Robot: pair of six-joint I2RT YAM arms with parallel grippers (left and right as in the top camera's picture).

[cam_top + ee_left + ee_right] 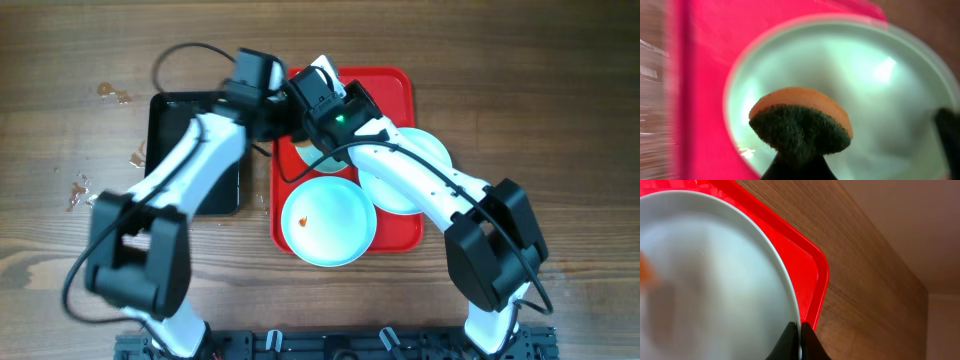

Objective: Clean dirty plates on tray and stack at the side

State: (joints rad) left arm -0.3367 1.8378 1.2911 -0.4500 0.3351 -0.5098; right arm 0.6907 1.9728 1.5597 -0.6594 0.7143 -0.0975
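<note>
Right gripper (800, 340) pinches the rim of the rear plate (715, 280), which is held up above the red tray (812, 265). Left gripper (797, 169) clamps a sponge (800, 122) over that plate's centre; contact unclear. Risks: scrub pressure could twist the plate out of the thin edge pinch, and the crowded wrists could knock together.

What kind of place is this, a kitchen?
Probably a robot lab practising dishwashing, not a real kitchen: two robot arms work at a wooden table, with a red tray of plates and a sponge.
</note>
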